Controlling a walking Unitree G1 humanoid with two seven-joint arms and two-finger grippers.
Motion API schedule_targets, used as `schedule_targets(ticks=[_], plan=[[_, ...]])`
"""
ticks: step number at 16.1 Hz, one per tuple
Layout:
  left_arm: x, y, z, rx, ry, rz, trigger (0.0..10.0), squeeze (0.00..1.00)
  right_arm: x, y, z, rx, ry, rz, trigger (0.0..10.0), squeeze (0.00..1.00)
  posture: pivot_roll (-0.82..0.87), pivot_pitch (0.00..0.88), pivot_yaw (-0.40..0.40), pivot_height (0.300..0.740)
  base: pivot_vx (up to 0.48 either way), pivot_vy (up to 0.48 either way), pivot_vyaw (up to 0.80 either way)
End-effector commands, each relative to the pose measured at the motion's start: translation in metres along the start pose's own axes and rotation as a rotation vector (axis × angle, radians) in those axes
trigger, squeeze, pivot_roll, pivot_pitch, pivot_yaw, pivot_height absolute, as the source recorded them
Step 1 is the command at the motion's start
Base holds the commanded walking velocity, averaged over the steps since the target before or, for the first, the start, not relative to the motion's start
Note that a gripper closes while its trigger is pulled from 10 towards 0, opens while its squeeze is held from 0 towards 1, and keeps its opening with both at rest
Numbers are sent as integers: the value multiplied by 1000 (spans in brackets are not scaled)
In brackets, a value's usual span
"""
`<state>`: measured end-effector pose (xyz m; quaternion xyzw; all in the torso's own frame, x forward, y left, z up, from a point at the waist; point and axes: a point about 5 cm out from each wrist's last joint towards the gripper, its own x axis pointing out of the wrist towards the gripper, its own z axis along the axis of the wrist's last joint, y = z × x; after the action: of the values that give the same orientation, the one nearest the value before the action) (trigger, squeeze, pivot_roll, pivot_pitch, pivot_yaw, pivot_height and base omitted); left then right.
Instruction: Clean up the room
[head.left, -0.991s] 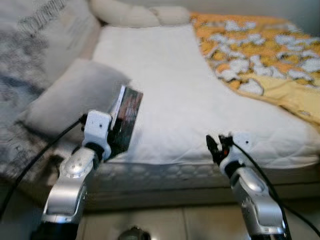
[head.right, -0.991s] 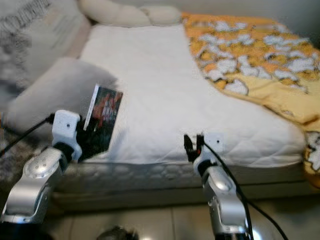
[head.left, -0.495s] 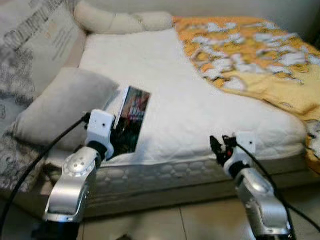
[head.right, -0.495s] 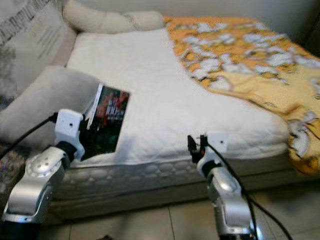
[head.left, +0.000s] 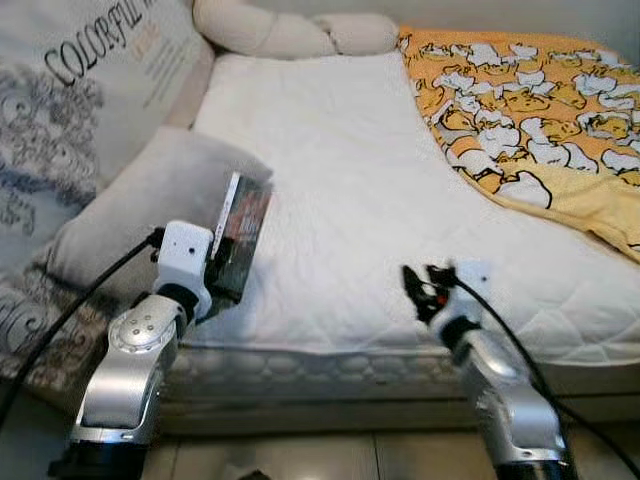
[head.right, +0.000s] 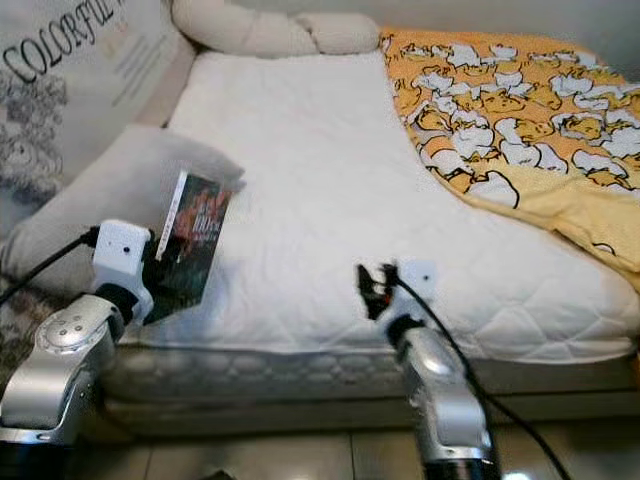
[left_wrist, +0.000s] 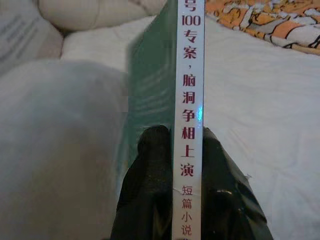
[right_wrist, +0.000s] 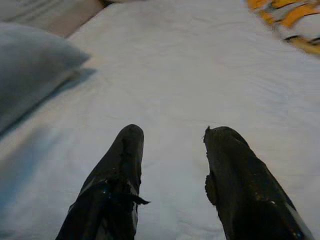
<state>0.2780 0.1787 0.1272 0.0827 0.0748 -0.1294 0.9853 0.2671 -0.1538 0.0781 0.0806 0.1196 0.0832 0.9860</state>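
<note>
My left gripper (head.left: 222, 272) is shut on a dark-covered book (head.left: 242, 232), held upright over the near left edge of the white mattress (head.left: 330, 170), just in front of a grey pillow (head.left: 140, 205). In the left wrist view both black fingers (left_wrist: 150, 195) pinch the book's white spine (left_wrist: 189, 95), which carries red characters. My right gripper (head.left: 420, 290) hovers open over the mattress's near edge, with nothing between its fingers (right_wrist: 125, 165).
A yellow duck-print blanket (head.left: 530, 110) covers the mattress's right side. A long beige cushion (head.left: 290, 32) lies at the head. A large printed cushion (head.left: 70, 110) leans on the left. Tiled floor (head.left: 330, 460) runs below the bed.
The camera has swung, shifting the whole bed in view. Both arms keep about the same pose; the book stays in the left gripper, now seen more edge-on.
</note>
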Motion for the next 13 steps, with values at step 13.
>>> schedule_targets(ticks=[13], plan=[[3,-12,11,-1,-48,-58,10000,0,-4,-9,-1,7,2,-39,10000,0,45,0,2,740,307,0,0]])
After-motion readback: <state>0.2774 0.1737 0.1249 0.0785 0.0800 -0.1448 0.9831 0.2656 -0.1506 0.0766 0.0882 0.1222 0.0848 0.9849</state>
